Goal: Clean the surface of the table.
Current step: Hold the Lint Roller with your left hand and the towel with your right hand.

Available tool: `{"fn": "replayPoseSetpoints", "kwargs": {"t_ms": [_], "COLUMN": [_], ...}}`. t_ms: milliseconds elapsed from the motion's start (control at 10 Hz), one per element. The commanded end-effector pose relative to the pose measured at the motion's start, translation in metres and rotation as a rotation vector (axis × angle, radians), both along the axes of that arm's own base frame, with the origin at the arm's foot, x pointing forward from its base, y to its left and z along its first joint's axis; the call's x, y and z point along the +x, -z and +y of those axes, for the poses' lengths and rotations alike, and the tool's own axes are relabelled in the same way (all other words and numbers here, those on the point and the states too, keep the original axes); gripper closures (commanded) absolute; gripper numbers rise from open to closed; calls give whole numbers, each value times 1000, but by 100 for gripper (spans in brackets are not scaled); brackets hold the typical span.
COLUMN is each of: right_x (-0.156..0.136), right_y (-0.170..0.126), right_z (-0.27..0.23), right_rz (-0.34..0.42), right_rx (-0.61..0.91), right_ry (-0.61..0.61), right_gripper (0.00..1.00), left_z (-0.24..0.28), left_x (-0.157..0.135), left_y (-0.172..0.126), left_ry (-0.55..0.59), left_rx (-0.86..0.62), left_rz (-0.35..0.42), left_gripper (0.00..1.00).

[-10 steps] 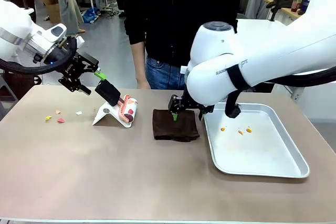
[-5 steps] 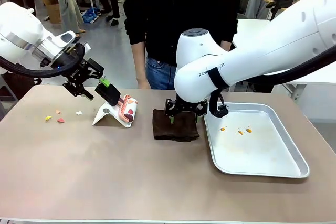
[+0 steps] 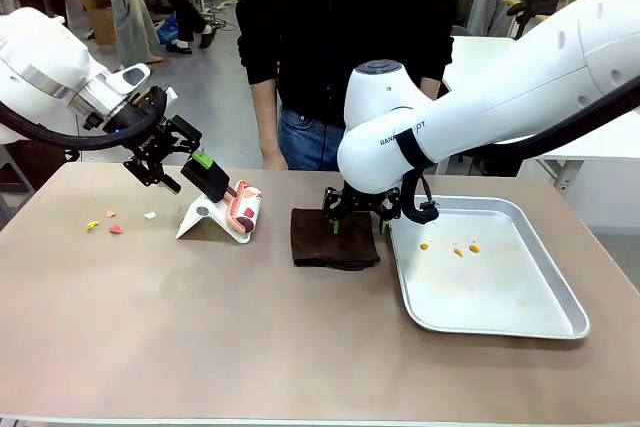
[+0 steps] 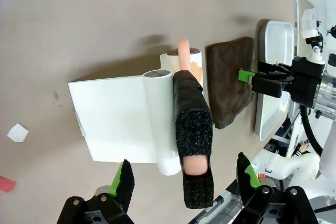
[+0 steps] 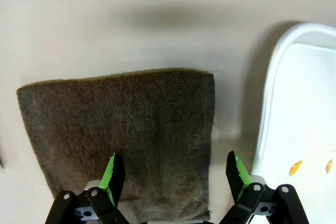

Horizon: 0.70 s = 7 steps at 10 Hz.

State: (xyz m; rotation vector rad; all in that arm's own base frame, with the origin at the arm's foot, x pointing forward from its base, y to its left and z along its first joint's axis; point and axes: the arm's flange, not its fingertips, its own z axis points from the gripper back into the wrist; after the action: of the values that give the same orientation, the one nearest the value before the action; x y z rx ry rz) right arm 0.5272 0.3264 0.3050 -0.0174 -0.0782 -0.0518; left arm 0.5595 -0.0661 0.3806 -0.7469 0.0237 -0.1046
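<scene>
Table [image 3: 200, 327], long axis left to right; right gripper [image 3: 358, 223] wide open above cloth [image 3: 335, 239]; left gripper [image 3: 184, 172] wide open, left of cloth.

A brown cloth [image 3: 335, 238] lies between a lint roller [image 3: 243, 208] and a metal tray [image 3: 500, 292] holding orange scraps [image 3: 458, 251].

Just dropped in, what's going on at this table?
Both arms are lining up on cleaning tools, nothing gripped yet. The left gripper, open, straddles the handle of the lint roller; the right gripper, open, hovers over the brown cloth beside the metal tray. Coloured scraps lie on the table.
</scene>
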Motion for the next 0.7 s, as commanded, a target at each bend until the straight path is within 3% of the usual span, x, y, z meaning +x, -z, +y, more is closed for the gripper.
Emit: {"fn": "replayPoseSetpoints", "kwargs": {"t_ms": [0, 600], "right_x": [3, 5], "right_y": [0, 6], "right_z": [6, 6], "right_rz": [-12, 5], "right_rx": [32, 47], "right_ry": [43, 37], "right_gripper": [0, 0], "left_z": [-8, -15], "left_x": [5, 7], "left_y": [-5, -5], "left_ry": [-22, -18], "left_rx": [17, -7], "left_rz": [4, -8], "left_gripper": [0, 0]}}
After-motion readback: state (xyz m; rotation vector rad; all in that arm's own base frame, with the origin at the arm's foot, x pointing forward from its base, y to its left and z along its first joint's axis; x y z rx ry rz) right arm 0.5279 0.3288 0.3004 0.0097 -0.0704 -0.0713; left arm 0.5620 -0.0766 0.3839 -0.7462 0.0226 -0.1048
